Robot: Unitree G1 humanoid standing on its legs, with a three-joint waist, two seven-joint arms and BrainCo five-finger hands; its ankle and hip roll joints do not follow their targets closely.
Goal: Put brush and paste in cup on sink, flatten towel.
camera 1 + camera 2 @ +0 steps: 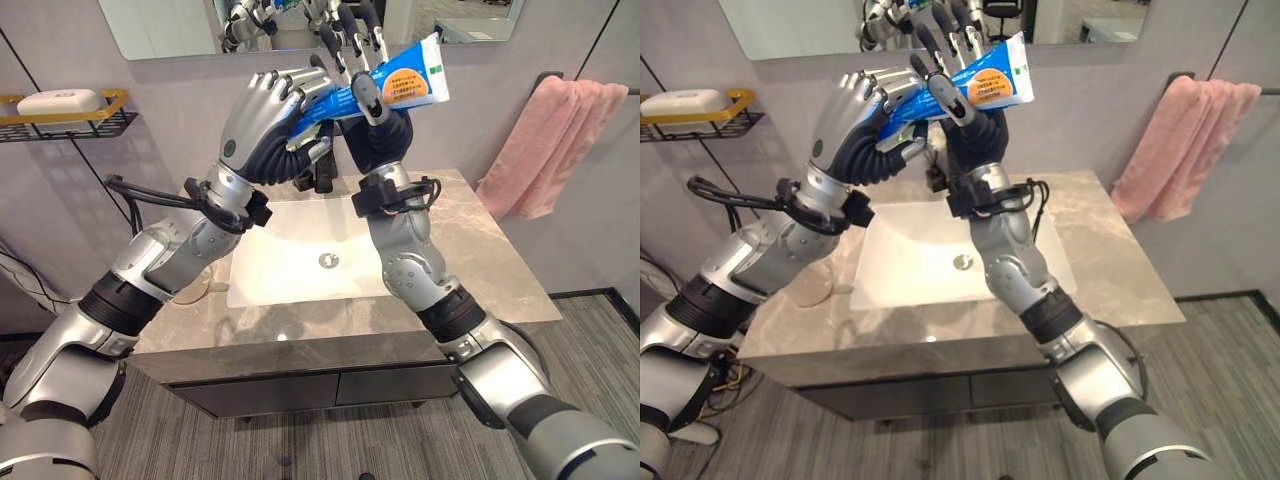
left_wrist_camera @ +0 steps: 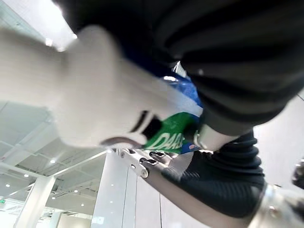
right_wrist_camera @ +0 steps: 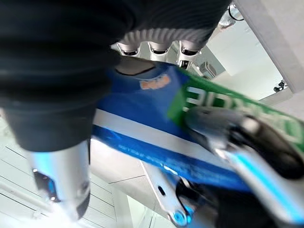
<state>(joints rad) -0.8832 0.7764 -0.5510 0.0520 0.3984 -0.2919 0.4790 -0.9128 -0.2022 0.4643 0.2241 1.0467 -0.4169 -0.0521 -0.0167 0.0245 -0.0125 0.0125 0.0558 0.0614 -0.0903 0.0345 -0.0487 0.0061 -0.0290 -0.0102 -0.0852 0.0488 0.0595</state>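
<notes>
Paste tube (image 1: 400, 80), flat glossy blue plastic, clamped btwn left hand (image 1: 262, 120) fingers.

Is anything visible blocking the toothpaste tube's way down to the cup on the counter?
Nothing visible blocks it. The left hand holds the toothpaste tube high above the sink. The cup stands on the counter left of the basin, partly hidden behind the left forearm.
</notes>
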